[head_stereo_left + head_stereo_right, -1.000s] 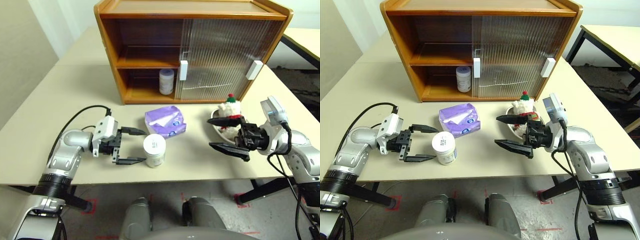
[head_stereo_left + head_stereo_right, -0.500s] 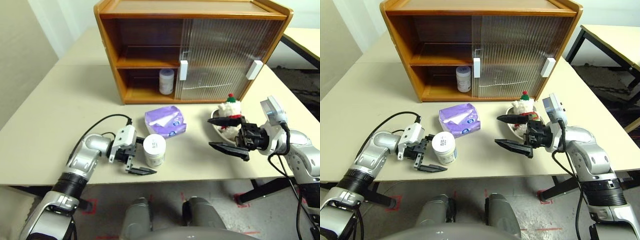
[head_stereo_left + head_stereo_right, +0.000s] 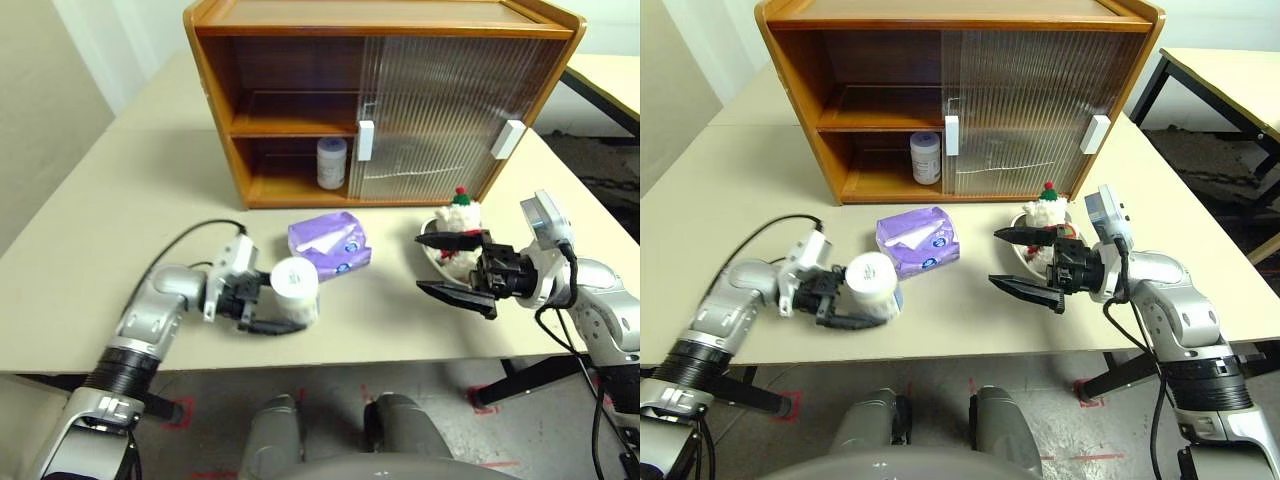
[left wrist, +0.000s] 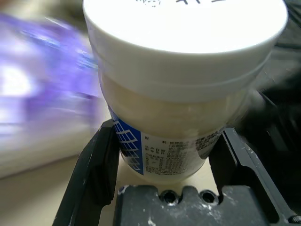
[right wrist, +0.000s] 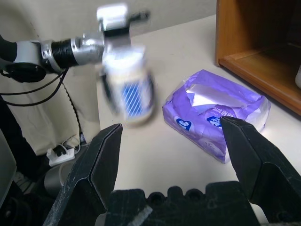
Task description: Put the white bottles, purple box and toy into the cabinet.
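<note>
Cabinet (image 3: 385,100) top centre of frame: left half open, both shelf levels reachable from the front. Right half blocked by ribbed sliding doors (image 3: 440,115). Lower compartment holds one white bottle (image 3: 332,163) at its right end, against the door edge; the room left of it is free. Upper shelf bare. Purple box (image 3: 329,243) lies on the table (image 3: 120,210) centre frame, directly in front of the opening. Left of it, bare table runs up to the cabinet. Toy (image 3: 460,222) in its dish sits centre right, before the closed doors.
</note>
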`<action>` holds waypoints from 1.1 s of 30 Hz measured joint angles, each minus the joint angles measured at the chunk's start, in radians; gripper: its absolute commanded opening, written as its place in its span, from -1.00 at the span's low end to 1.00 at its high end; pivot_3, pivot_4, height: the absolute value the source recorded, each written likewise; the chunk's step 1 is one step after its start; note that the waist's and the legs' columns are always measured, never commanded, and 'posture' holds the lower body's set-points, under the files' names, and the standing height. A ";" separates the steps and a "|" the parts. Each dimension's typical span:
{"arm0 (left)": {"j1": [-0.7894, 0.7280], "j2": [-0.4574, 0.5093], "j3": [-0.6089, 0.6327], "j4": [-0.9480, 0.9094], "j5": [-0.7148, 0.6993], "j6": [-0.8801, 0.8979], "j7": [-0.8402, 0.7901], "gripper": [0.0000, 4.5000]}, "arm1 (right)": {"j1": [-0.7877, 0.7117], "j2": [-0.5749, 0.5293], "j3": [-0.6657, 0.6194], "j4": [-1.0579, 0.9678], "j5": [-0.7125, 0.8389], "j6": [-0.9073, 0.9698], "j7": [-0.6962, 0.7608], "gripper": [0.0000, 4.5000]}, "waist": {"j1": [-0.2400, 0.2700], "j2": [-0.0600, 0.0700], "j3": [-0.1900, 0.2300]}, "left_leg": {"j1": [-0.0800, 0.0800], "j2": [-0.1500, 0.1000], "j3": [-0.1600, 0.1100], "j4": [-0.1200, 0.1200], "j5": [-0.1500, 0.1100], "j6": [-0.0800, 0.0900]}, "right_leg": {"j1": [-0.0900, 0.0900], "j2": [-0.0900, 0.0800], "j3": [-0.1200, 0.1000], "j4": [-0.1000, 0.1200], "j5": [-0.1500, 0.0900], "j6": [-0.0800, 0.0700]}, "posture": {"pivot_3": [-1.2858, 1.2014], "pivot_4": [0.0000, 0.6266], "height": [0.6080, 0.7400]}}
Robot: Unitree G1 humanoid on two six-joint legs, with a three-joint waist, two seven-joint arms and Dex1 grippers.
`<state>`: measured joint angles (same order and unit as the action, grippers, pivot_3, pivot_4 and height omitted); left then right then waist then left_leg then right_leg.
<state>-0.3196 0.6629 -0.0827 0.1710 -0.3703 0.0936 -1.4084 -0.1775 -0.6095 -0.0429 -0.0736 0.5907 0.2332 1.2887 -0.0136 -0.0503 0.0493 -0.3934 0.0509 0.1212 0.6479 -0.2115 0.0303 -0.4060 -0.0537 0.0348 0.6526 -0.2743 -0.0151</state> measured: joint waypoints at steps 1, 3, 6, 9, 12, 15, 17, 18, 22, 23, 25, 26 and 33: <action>-0.020 0.013 0.029 -0.002 -0.006 0.008 0.014 0.34 | 0.001 0.004 0.000 0.000 0.000 0.000 -0.002 1.00 | 0.001 0.000 0.000 | 0.001 0.000 0.000 0.000 0.000 0.000 | 0.000 0.000 0.000 0.000 0.000 0.000 | 0.06 -1.00 1.00; -0.057 0.030 0.075 -0.002 -0.011 0.027 0.053 0.34 | 0.009 0.034 0.000 -0.006 0.001 -0.001 -0.018 1.00 | 0.002 0.001 -0.001 | 0.001 -0.001 0.000 0.000 0.000 0.000 | 0.001 0.000 0.000 0.000 0.000 0.000 | 0.06 -1.00 1.00; -0.082 0.005 0.087 0.008 -0.010 0.034 0.116 0.34 | 0.021 0.072 0.019 -0.015 0.000 -0.001 -0.038 1.00 | 0.003 0.001 -0.001 | 0.000 -0.001 0.001 0.000 0.000 0.000 | 0.001 -0.001 0.001 0.000 0.002 0.003 | 0.07 -1.00 1.00; -0.126 -0.068 0.085 0.071 0.030 0.010 0.216 0.34 | 0.014 0.115 0.037 -0.026 -0.003 -0.001 -0.075 1.00 | 0.008 0.001 -0.001 | 0.000 -0.002 0.001 0.001 0.000 0.000 | 0.001 -0.001 0.000 0.000 0.008 0.014 | 0.07 -1.00 1.00; -0.185 -0.147 0.063 0.171 0.116 -0.027 0.350 0.34 | 0.002 0.151 0.059 -0.047 -0.005 0.000 -0.114 1.00 | 0.008 0.001 -0.001 | -0.001 -0.002 0.000 0.001 0.000 0.000 | 0.000 0.000 0.000 0.000 0.009 0.015 | 0.06 -1.00 1.00; -0.214 -0.227 0.047 0.258 0.167 -0.064 0.439 0.34 | 0.013 0.156 0.078 -0.060 -0.013 0.001 -0.127 1.00 | 0.007 0.001 -0.001 | -0.003 -0.002 0.000 0.001 0.000 0.000 | -0.001 0.000 0.000 -0.001 0.009 0.015 | 0.05 -1.00 1.00; -0.245 -0.282 0.034 0.329 0.207 -0.086 0.516 0.34 | 0.025 0.157 0.086 -0.078 -0.015 0.001 -0.134 1.00 | 0.008 0.000 -0.001 | -0.005 -0.002 0.000 0.001 0.000 0.000 | -0.002 0.000 0.000 -0.001 0.009 0.015 | 0.05 -1.00 1.00; -0.261 -0.297 0.030 0.360 0.223 -0.093 0.549 0.34 | 0.029 0.158 0.094 -0.087 -0.015 0.001 -0.139 1.00 | 0.007 0.000 -0.001 | -0.005 -0.002 0.000 0.001 0.000 0.000 | -0.003 0.001 0.000 -0.001 0.009 0.014 | 0.05 -1.00 1.00; -0.349 -0.331 0.030 0.486 0.285 -0.117 0.683 0.34 | 0.045 0.158 0.099 -0.095 -0.015 0.001 -0.155 1.00 | 0.002 0.000 -0.001 | -0.009 -0.002 -0.001 0.003 0.000 0.000 | -0.005 0.002 0.000 -0.001 0.009 0.015 | 0.05 -1.00 1.00; -0.370 -0.338 0.030 0.517 0.297 -0.122 0.715 0.34 | 0.046 0.159 0.100 -0.098 -0.015 0.001 -0.161 1.00 | 0.002 0.000 -0.001 | -0.009 -0.002 -0.001 0.003 0.000 0.000 | -0.005 0.002 0.000 -0.001 0.009 0.015 | 0.05 -1.00 1.00; -0.394 -0.342 0.031 0.565 0.311 -0.137 0.754 0.34 | 0.047 0.159 0.100 -0.099 -0.016 0.000 -0.165 1.00 | 0.001 0.000 -0.001 | -0.010 -0.002 -0.001 0.003 0.000 0.000 | -0.006 0.002 0.000 -0.001 0.009 0.015 | 0.04 -1.00 1.00; -0.404 -0.348 0.031 0.592 0.316 -0.144 0.767 0.34 | 0.048 0.159 0.100 -0.099 -0.018 0.000 -0.168 1.00 | 0.002 0.000 -0.001 | -0.010 -0.002 -0.001 0.003 0.000 0.000 | -0.006 0.002 -0.001 -0.001 0.009 0.015 | 0.04 -1.00 1.00; -0.494 -0.377 0.044 0.754 0.339 -0.164 0.900 0.34 | 0.057 0.158 0.102 -0.106 -0.022 -0.003 -0.175 1.00 | 0.004 -0.002 0.000 | -0.012 -0.003 -0.002 0.005 0.000 0.000 | -0.007 0.002 -0.001 -0.001 0.010 0.016 | 0.04 -0.98 1.00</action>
<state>-0.8132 0.2863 -0.0386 0.9253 -0.0309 -0.0700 -0.5088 -0.1204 -0.4519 0.0589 -0.1801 0.5682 0.2307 1.1139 -0.0100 -0.0524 0.0492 -0.4056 0.0484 0.1191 0.6528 -0.2114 0.0305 -0.4127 -0.0518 0.0333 0.6517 -0.2644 0.0008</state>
